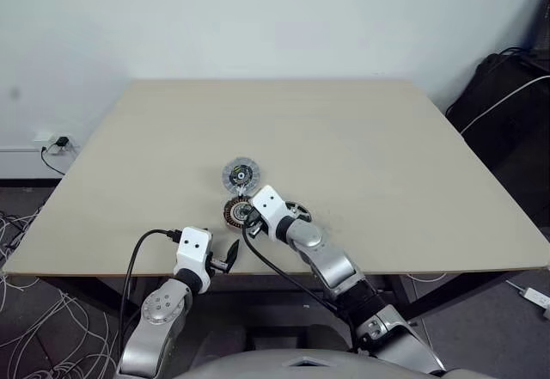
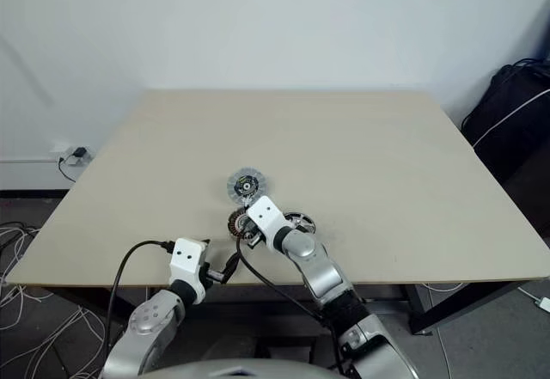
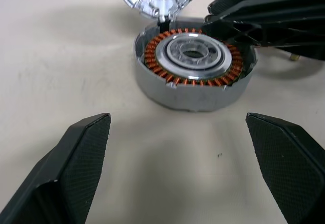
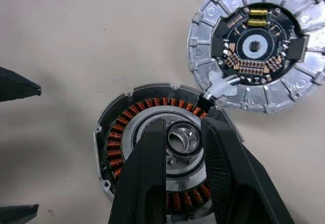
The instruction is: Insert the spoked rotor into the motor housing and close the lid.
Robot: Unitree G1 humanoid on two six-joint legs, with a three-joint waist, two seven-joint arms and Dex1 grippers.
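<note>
White wrist blocks, grey jointed arms, black cables, textured black fingers (image 3: 81, 168)

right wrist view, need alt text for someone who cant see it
The right gripper hangs with its fingers narrowly apart over the silver centre of the motor housing, which lies open on the table showing its copper windings. The ribbed lid lies beside it, circuit face up.

A pale beige wooden counter (image 1: 361, 138) is set against a plain white wall (image 1: 258, 18); grey cables (image 1: 34, 310) are strewn across the dark floor at lower left.
</note>
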